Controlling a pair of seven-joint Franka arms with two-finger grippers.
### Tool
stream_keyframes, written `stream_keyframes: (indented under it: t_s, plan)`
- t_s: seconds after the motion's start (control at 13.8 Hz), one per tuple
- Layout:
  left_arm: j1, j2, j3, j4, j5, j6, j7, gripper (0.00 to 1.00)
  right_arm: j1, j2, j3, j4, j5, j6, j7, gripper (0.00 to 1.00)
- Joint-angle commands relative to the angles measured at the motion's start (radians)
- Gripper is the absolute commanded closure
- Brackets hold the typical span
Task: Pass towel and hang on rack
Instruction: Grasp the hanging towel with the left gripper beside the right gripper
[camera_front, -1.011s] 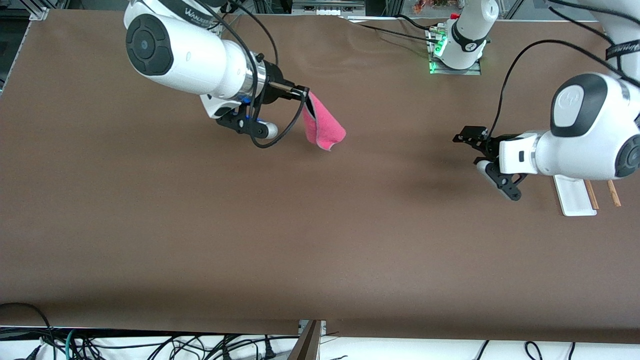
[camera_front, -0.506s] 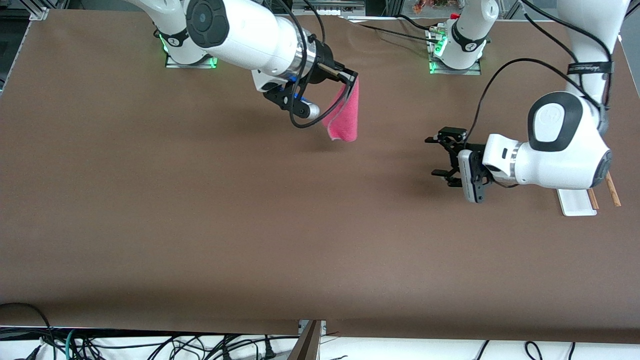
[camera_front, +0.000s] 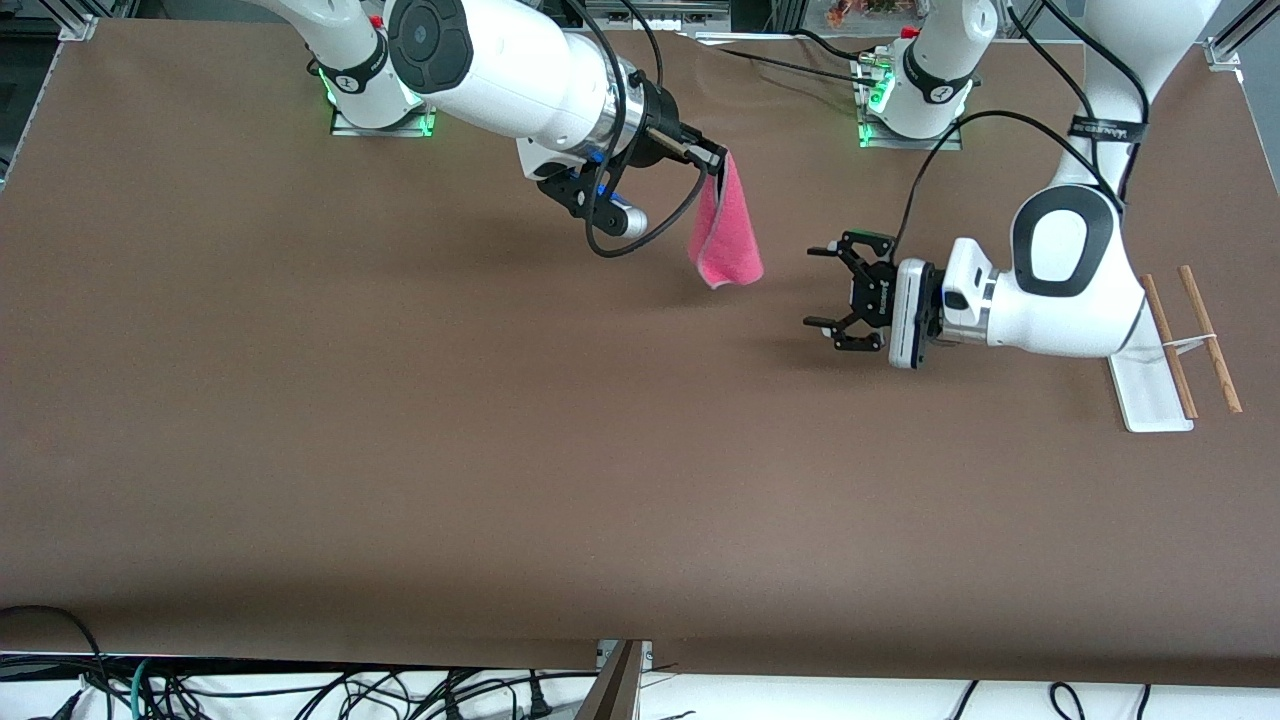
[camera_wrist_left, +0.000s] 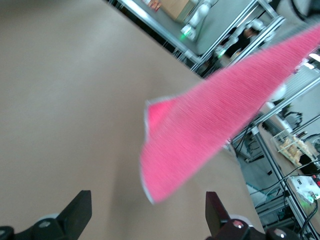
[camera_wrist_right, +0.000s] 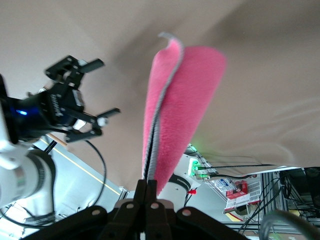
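One fuzzy pink towel (camera_front: 727, 237) – folded | right gripper (camera_front: 716, 160) pinching | left gripper (camera_front: 828, 285) agape

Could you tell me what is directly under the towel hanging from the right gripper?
Only bare brown table shows under the towel, which hangs clear of it from the shut right gripper. Nothing else lies there. The open left gripper hovers beside the towel, not beneath it.
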Motion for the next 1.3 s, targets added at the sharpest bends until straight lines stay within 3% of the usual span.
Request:
stream_keyframes:
  t_s: [0.0,0.14,0.36,0.65,0.72,0.94,1.23]
  plan:
    - [0.002,-0.092,0.001,-0.188,-0.147,0.041,0.194,0.00,0.005,0.014,0.003,0.032,0.016,0.000,0.023,1.00]
    - [-0.011,-0.078,-0.038,-0.236,-0.271,0.100,0.309,0.00,0.005,0.014,0.003,0.032,0.016,0.000,0.023,1.00]
    - [-0.011,-0.022,-0.109,-0.245,-0.366,0.186,0.386,0.00,0.005,0.014,0.003,0.032,0.016,0.015,0.047,1.00]
    - [-0.011,0.133,-0.175,-0.245,-0.567,0.208,0.668,0.03,0.018,0.014,0.003,0.032,0.015,0.018,0.050,1.00]
    - [-0.009,0.155,-0.195,-0.245,-0.601,0.208,0.725,0.16,0.018,0.014,0.001,0.032,0.015,0.018,0.050,1.00]
    - [0.002,0.152,-0.200,-0.247,-0.610,0.202,0.750,1.00,0.018,0.014,0.001,0.032,0.015,0.020,0.050,1.00]
    - [0.005,0.149,-0.201,-0.245,-0.617,0.187,0.748,1.00,0.018,0.014,0.001,0.032,0.015,0.020,0.050,1.00]
